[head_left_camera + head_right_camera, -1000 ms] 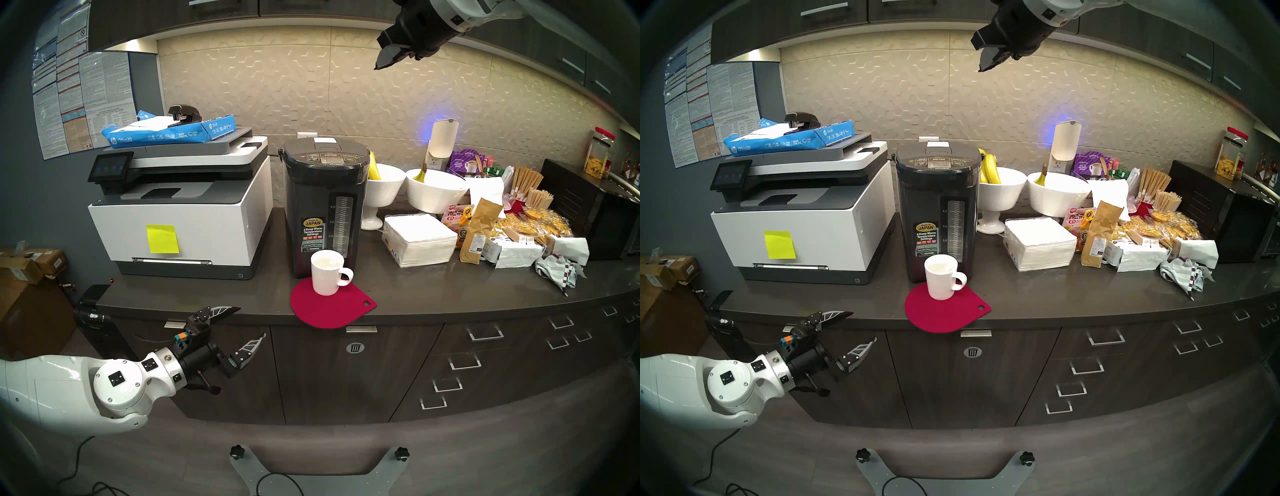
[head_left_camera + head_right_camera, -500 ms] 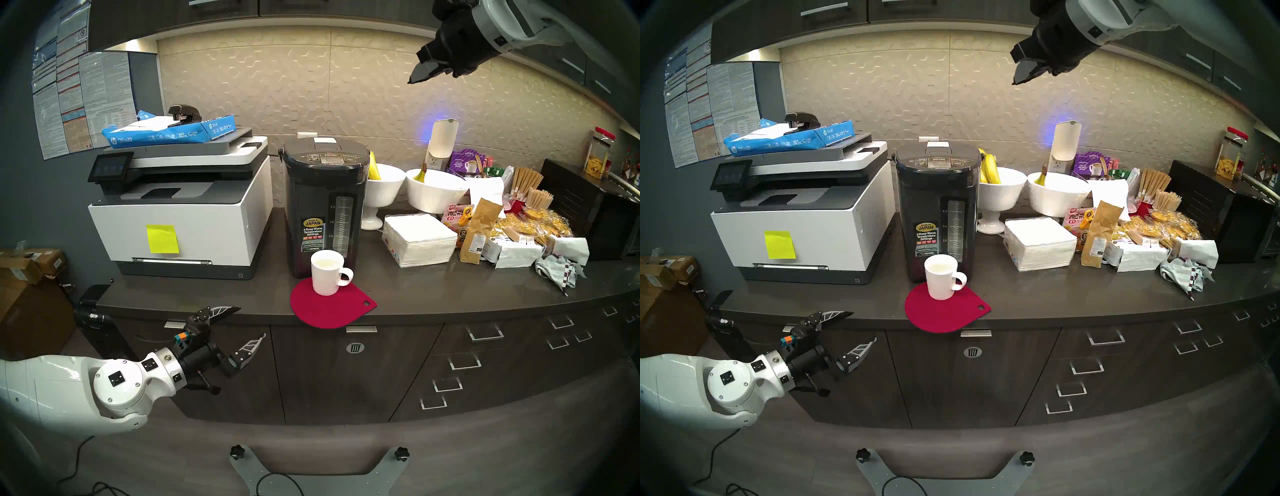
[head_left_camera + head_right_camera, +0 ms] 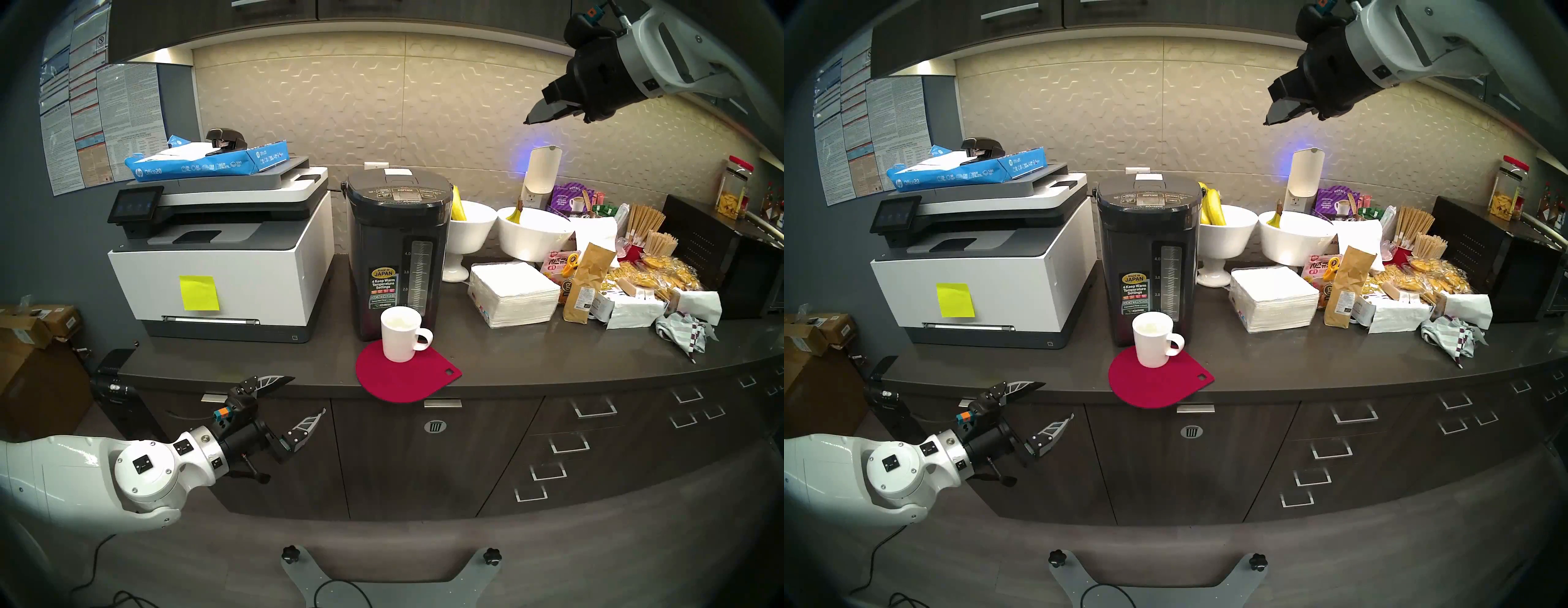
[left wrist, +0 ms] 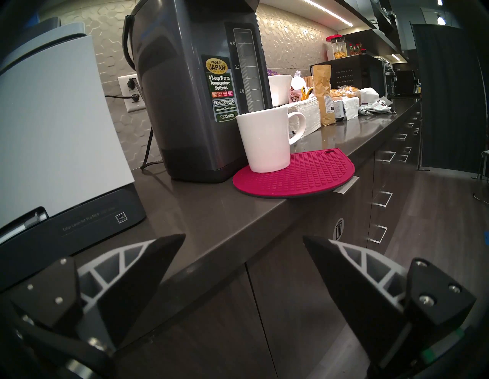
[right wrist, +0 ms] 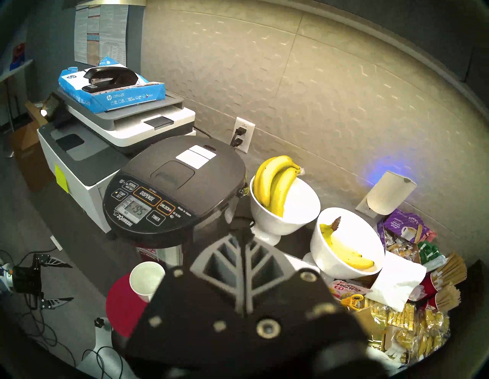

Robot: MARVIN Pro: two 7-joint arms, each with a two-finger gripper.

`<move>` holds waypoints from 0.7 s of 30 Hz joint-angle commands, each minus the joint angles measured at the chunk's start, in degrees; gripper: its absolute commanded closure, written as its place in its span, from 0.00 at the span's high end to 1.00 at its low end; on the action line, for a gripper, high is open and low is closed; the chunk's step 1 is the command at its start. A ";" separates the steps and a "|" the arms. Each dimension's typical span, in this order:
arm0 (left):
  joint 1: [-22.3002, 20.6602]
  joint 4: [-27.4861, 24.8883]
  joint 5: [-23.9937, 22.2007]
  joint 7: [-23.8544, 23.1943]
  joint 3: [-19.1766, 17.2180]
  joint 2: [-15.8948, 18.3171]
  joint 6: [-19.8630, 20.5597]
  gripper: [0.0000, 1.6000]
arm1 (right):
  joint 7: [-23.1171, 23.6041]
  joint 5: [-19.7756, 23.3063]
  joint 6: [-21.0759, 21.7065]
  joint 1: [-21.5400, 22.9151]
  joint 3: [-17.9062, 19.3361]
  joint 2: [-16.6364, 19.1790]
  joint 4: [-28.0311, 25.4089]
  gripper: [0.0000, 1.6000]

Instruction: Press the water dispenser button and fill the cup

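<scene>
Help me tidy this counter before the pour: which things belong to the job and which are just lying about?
Job: dispenser, its DISPENSE button, cup, red mat.

Lying about: printer, paper ream, stapler, banana bowls, napkins, snack bags.

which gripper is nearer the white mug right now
Left. The left gripper hangs open just off the counter's front edge, below and left of the white mug. The right gripper, shut, is high above the counter, up and right of it.

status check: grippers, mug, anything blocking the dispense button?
Right gripper shut, empty, high right of the water dispenser. Left gripper open, low. Cup on red mat. DISPENSE button unobstructed.
</scene>
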 commanded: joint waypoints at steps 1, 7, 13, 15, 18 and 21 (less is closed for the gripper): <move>-0.47 -0.25 0.08 -0.03 -0.42 -0.14 -0.22 1.00 | -2.30 0.97 -1.25 6.34 -2.40 6.45 -4.64 0.00; -0.51 -0.24 0.07 0.01 -0.34 -0.14 -0.20 1.00 | -4.04 1.39 -1.93 8.76 -4.52 9.86 -10.25 0.00; -0.54 -0.24 0.07 0.04 -0.27 -0.14 -0.19 1.00 | -5.94 1.66 -2.37 10.91 -7.43 13.44 -16.53 0.00; -0.56 -0.25 0.07 0.06 -0.25 -0.14 -0.20 1.00 | -6.98 1.48 -2.57 11.83 -8.19 16.44 -19.00 0.00; -0.58 -0.25 0.07 0.07 -0.22 -0.14 -0.19 1.00 | -8.40 1.47 -3.21 12.31 -9.74 18.06 -21.78 0.00; -0.60 -0.25 0.07 0.09 -0.19 -0.14 -0.19 1.00 | -10.10 1.19 -3.97 12.55 -11.37 20.52 -24.32 0.00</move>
